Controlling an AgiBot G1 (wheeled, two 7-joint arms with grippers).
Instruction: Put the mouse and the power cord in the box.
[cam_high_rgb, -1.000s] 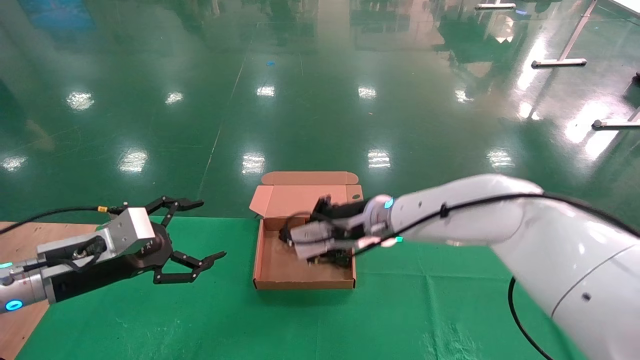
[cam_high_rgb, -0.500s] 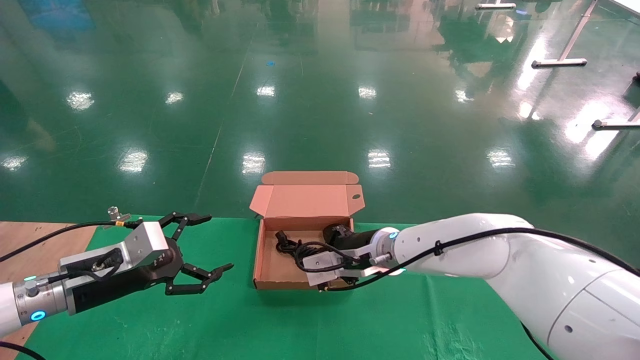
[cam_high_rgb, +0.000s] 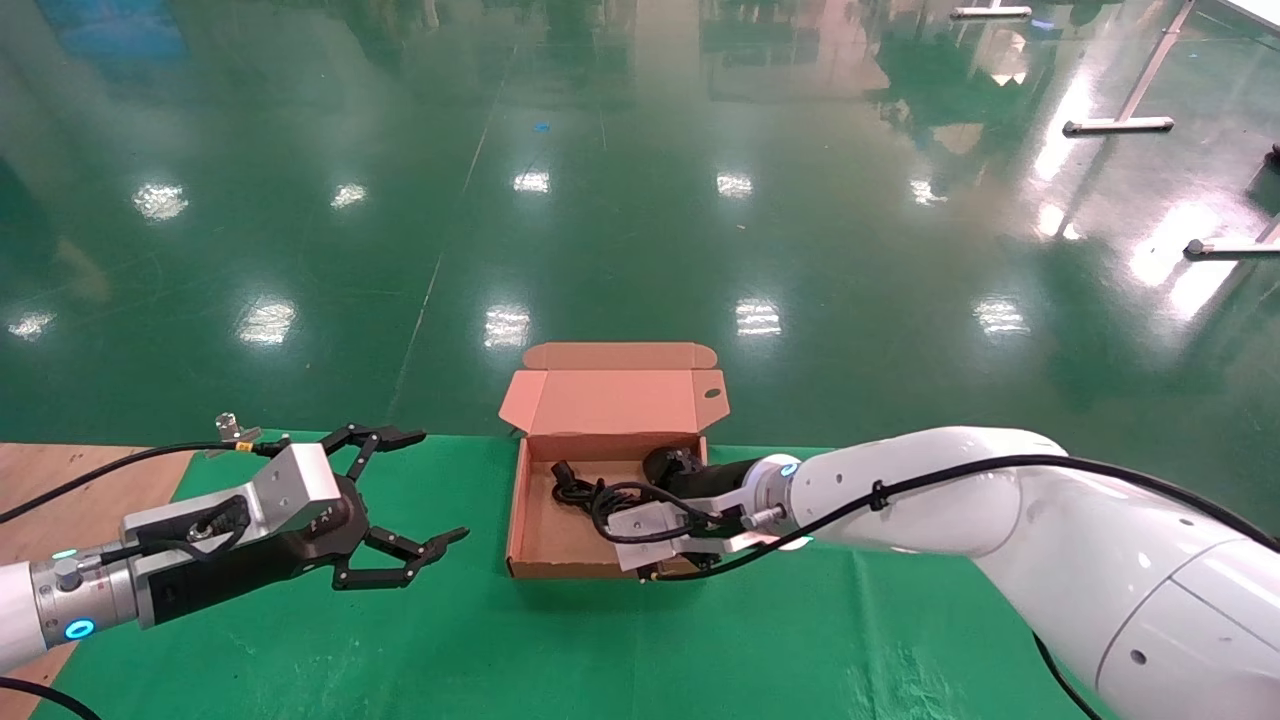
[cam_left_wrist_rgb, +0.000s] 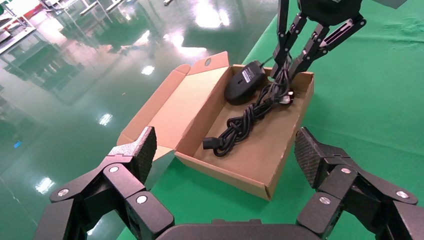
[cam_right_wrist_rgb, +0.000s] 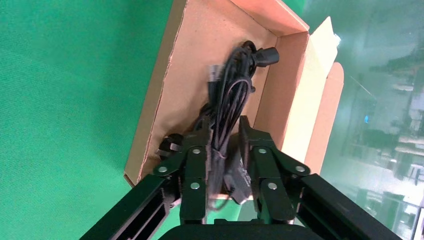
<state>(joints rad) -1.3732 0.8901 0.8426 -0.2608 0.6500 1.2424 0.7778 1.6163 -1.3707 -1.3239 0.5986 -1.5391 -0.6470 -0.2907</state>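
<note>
The brown box (cam_high_rgb: 528, 520) stands open at the middle of the green cloth, its lid (cam_high_rgb: 610, 400) tilted up behind. The black mouse (cam_left_wrist_rgb: 245, 82) lies in the box's back right corner, also seen as the mouse (cam_high_rgb: 664, 463). The bundled power cord (cam_left_wrist_rgb: 245, 120) stretches across the box floor, its plug (cam_high_rgb: 562, 472) at the back left. My right gripper (cam_high_rgb: 612, 503) reaches down into the box, shut on the cord (cam_right_wrist_rgb: 232, 90) near the mouse end. My left gripper (cam_high_rgb: 440, 485) hovers open and holds nothing, left of the box (cam_left_wrist_rgb: 280, 165).
Green cloth (cam_high_rgb: 600, 650) covers the table around the box. Bare wooden tabletop (cam_high_rgb: 60, 480) shows at the far left. The table's far edge runs along the box's back wall, with glossy green floor (cam_high_rgb: 640, 200) beyond.
My right gripper came down from above the box into it, laying the power cord on the floor. My left gripper drifted slightly right. Little moved in the last half second.
</note>
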